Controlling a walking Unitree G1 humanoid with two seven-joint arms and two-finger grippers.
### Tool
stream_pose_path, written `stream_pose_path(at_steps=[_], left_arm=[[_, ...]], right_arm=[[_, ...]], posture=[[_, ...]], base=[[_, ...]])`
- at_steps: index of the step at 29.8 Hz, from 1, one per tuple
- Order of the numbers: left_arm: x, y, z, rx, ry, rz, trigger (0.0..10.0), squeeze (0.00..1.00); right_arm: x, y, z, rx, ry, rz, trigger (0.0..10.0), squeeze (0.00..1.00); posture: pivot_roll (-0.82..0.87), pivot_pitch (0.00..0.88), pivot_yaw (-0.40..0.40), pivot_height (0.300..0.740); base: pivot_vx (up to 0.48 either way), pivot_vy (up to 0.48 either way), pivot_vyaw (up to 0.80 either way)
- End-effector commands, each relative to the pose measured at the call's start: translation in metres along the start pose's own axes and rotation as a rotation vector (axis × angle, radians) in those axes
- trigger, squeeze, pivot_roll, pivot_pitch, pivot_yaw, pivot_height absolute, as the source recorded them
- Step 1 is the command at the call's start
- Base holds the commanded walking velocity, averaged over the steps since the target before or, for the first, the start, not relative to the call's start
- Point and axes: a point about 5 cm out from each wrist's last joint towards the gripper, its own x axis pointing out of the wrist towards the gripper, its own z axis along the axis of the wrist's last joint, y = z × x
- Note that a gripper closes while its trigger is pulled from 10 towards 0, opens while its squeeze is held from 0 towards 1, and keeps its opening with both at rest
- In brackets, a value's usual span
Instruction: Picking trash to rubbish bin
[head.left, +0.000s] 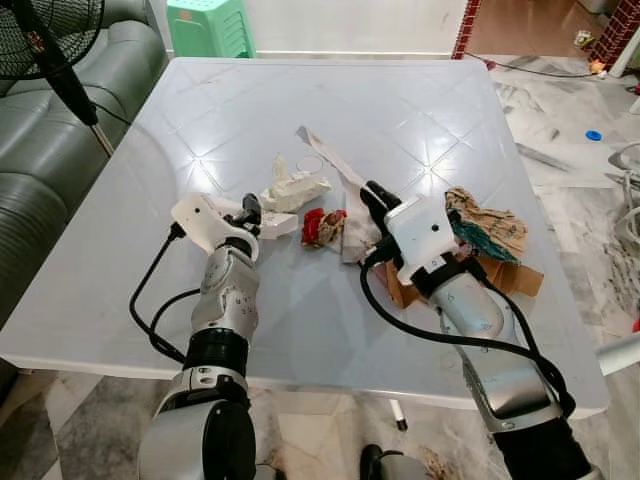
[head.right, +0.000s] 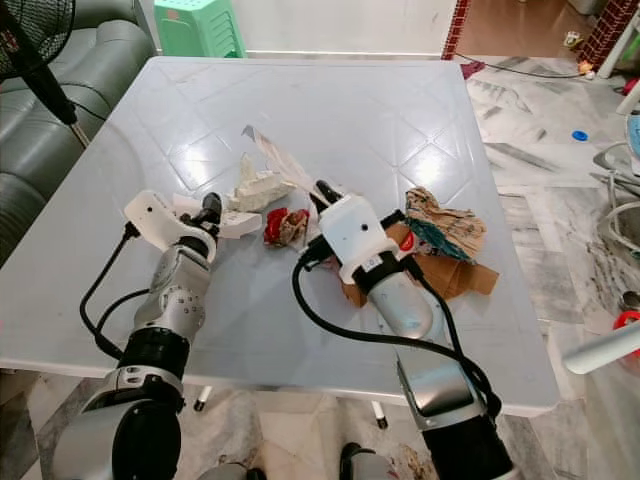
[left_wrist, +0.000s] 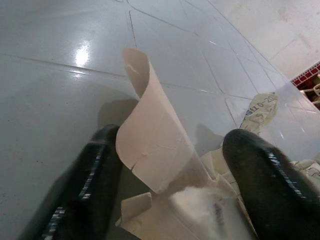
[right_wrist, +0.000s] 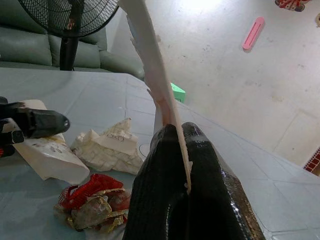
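On the white table lies a small heap of trash. My left gripper is open, and its fingers straddle a curled cream piece of torn carton that rests on the table. My right gripper is shut on a long white paper strip, which sticks up and away from the fingertips toward the table's far side. Between the two grippers lie a crumpled white paper and a red and gold wrapper.
Torn brown cardboard and a colourful crumpled wrapper lie under and right of my right arm. A grey sofa and a black fan stand on the left. A green stool sits beyond the table.
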Motion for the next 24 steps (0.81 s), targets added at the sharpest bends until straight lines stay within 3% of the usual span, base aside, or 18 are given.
stream_pose_path(at_steps=[1, 24], left_arm=[[0.000, 0.002, -0.003, -0.018, 0.013, 0.008, 0.0, 0.00], [0.002, 0.007, 0.015, -0.114, -0.118, -0.020, 0.0, 0.00]], right_arm=[[0.003, 0.002, 0.005, 0.002, -0.016, 0.015, 0.0, 0.00], [0.008, 0.004, 0.006, -0.009, -0.031, 0.030, 0.0, 0.00]], posture=[[-0.13, 0.159, 0.013, 0.740], [-0.13, 0.137, 0.012, 0.740]], base=[[0.000, 0.000, 0.00], [0.000, 0.000, 0.00]])
